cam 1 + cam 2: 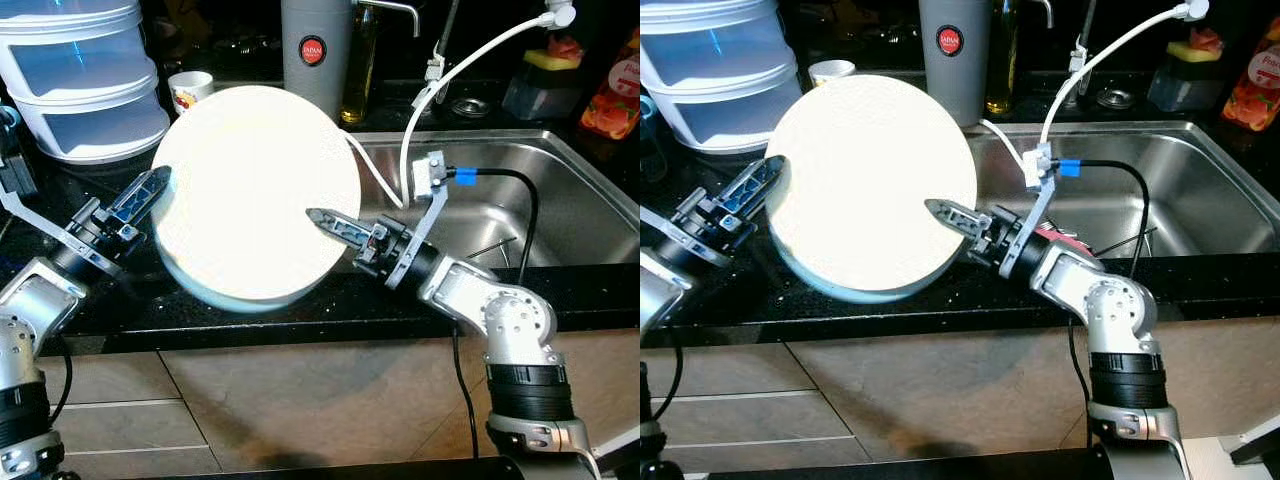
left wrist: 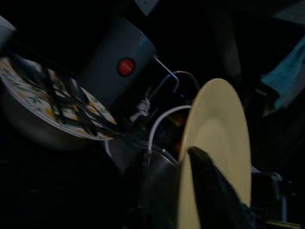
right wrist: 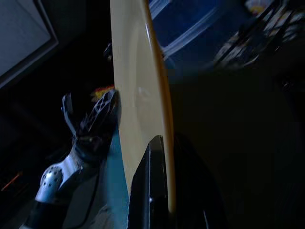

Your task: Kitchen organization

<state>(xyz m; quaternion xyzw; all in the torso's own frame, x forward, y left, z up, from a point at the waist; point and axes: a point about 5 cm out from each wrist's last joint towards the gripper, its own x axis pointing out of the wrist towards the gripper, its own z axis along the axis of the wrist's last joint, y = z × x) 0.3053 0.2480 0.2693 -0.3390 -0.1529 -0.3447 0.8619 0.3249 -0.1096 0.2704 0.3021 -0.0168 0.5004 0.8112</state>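
A large round cream plate is held tilted on edge above the black countertop, just left of the sink. My left gripper meets its left rim, and my right gripper clamps its right rim, one finger lying across the plate's face. In the right wrist view the fingers straddle the plate's rim, shut on it. In the left wrist view a black finger lies against the plate. The plate hides the counter behind it.
A steel sink lies to the right, with a white hose arching over it. Stacked clear containers, a small cup, a grey jug and an oil bottle stand behind. A patterned plate holds cutlery.
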